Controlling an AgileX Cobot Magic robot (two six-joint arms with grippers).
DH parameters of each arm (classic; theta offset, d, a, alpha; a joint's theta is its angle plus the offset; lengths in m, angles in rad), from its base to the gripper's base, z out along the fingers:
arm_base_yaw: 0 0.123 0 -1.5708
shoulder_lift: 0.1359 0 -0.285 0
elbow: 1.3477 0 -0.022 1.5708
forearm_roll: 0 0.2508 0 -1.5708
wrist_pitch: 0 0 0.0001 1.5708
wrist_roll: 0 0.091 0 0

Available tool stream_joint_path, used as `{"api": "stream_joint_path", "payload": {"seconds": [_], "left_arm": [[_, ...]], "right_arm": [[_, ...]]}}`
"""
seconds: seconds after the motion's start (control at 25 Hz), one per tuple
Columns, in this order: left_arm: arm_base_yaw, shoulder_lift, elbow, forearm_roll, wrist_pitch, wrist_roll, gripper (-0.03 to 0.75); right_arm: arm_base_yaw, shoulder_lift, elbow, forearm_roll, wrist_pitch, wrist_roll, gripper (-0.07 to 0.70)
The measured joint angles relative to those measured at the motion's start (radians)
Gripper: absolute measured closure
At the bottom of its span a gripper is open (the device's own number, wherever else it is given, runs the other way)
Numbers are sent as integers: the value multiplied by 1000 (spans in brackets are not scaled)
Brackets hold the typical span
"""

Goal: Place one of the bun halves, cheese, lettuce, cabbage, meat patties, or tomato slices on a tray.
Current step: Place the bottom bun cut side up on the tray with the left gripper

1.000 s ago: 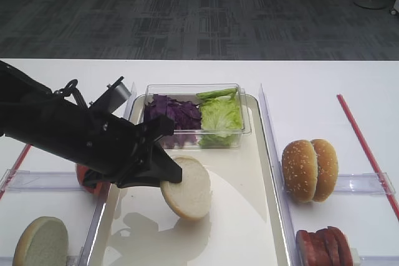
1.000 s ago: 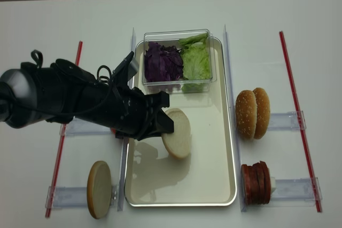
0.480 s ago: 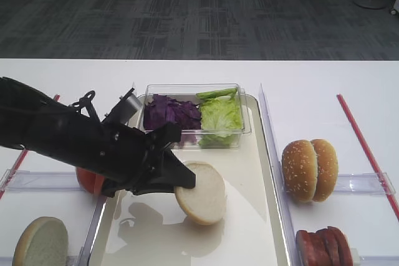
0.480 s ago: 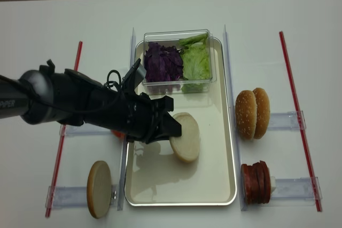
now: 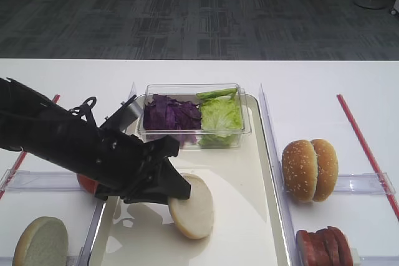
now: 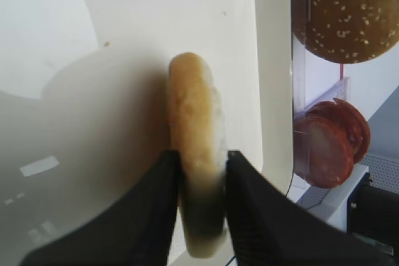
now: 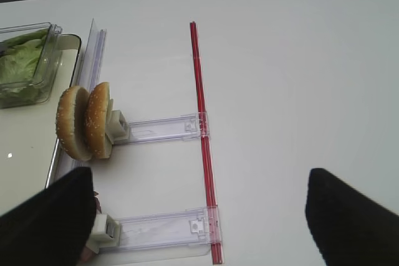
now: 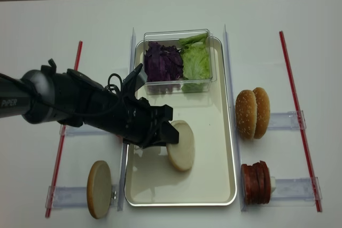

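Observation:
My left gripper [image 5: 177, 190] [image 6: 201, 157] is shut on a pale bun half [image 5: 192, 207] [image 8: 180, 145], held on edge with its lower rim at or just above the cream tray [image 5: 243, 172] [image 8: 208, 110]. A clear box at the tray's far end holds purple cabbage [image 5: 171, 113] and green lettuce [image 5: 219, 116]. Meat patties [image 5: 324, 244] [image 6: 327, 144] stand right of the tray. Tomato slices [image 5: 87, 182] show partly behind my left arm. Cheese is out of view. My right gripper [image 7: 199, 185] is open over bare table, with nothing between its fingers.
Sesame-seeded bun halves [image 5: 310, 169] [image 7: 84, 121] stand in a clear holder right of the tray. Another pale bun half [image 5: 40, 241] stands at the near left. Red strips [image 5: 365, 147] [image 8: 67, 110] lie on the table on both sides.
The left gripper carried the bun half right over the tray, then drew back slightly and lowered it toward the tray surface. Nothing else has moved.

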Motion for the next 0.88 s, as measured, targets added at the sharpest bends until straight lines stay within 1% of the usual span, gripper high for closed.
{"api": "stream_joint_path", "payload": {"seconds": [0.12, 0.2, 0.36, 0.6, 0.68, 0.88], "left_arm": [[0, 0, 0, 10, -2, 0, 454], [0, 0, 0, 10, -2, -1, 416], [0, 0, 0, 10, -2, -1, 367], [0, 0, 0, 15, 0, 0, 238], [0, 0, 0, 31, 0, -1, 220], [0, 0, 0, 72, -2, -22, 212]], "right_arm": [[0, 0, 0, 0, 0, 0, -60], [0, 0, 0, 0, 0, 0, -60], [0, 0, 0, 0, -2, 0, -60], [0, 0, 0, 0, -2, 1, -60], [0, 0, 0, 0, -2, 1, -60], [0, 0, 0, 0, -2, 1, -60]]}}
